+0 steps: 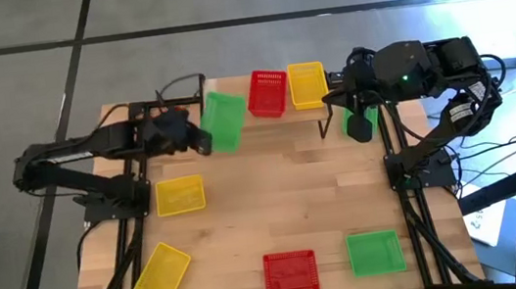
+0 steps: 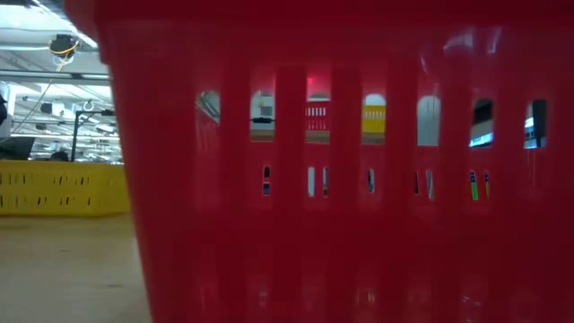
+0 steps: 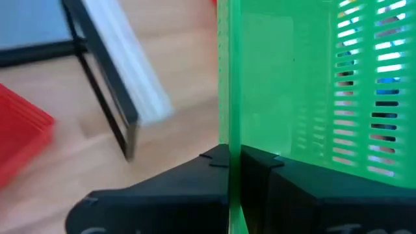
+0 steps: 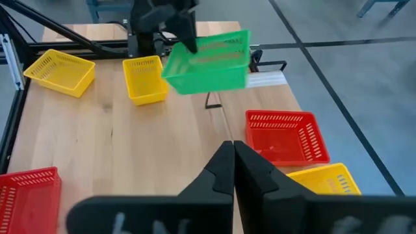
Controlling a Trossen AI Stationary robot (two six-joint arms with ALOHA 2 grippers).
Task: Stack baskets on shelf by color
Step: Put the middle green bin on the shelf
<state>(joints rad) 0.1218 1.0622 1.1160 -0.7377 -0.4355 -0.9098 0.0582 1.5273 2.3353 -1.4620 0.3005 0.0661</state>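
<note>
My left gripper (image 1: 200,137) is shut on a green basket (image 1: 224,121), held in the air by the shelf's left end (image 1: 206,84). A red basket (image 1: 268,94) and a yellow basket (image 1: 307,84) sit side by side on the shelf top. My right gripper (image 4: 233,159) is shut on nothing and hovers at the shelf's right end. In the high view a green piece (image 1: 359,124) shows beneath it, mostly hidden by the arm. On the table lie two yellow baskets (image 1: 180,195) (image 1: 162,273), a red one (image 1: 290,271) and a green one (image 1: 375,251). My left gripper pinches one wall of the green basket (image 3: 229,117) between its two fingers, one finger (image 3: 195,170) outside and one inside. The right wrist view shows it coming at the rim (image 4: 188,55) from above. The basket is lifted clear of the table and tilted.
In the low view the near red basket (image 2: 359,179) fills most of the picture, with a yellow basket (image 2: 63,187) at its left. The shelf's black legs (image 3: 104,97) stand close to the held basket. Bare wood (image 1: 293,189) lies mid-table between the arms.
</note>
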